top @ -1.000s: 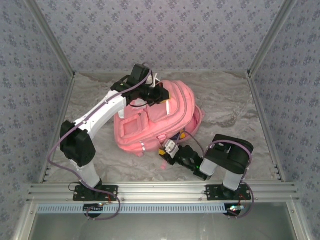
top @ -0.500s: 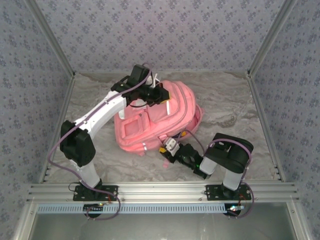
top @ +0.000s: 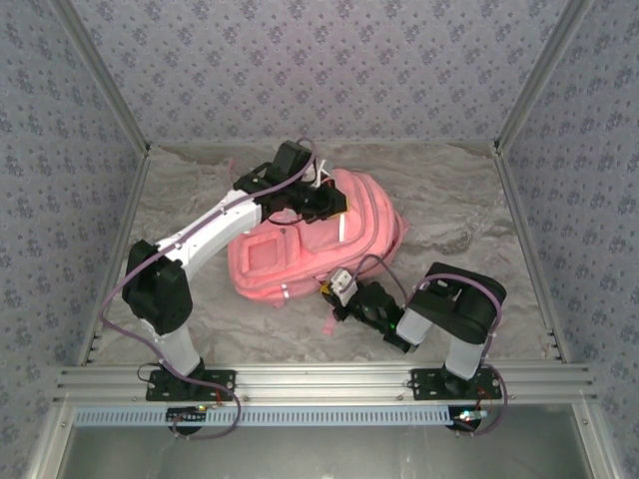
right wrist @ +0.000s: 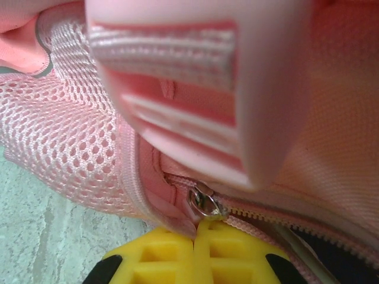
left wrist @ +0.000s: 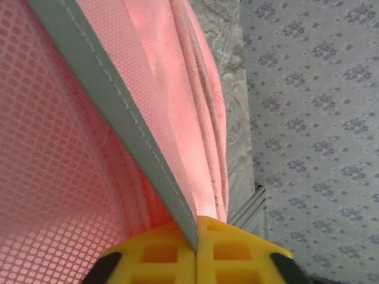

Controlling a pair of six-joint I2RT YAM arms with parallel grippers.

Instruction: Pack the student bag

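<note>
Left gripper point(top: 324, 205) sits at the far side of the student bag point(top: 371, 215), which lies flat with its long axis running near-left to far-right, and is pinched onto the grey reflective strip point(left wrist: 118, 112). Right gripper point(right wrist: 195, 234), at the bag's near edge and the nearer arm, is clamped on the pink fabric just beside the zip pull point(right wrist: 204, 204); the zip likely runs away along that edge.

A large, soft pink student bag point(top: 371, 215) lies front side up near the middle of a marbled grey tabletop point(top: 469, 230), its square front pocket facing upward. Pale grey reflective strips cross the woven fabric. A small metal zip pull point(right wrist: 204, 204) sits beside a pink mesh side panel.
</note>
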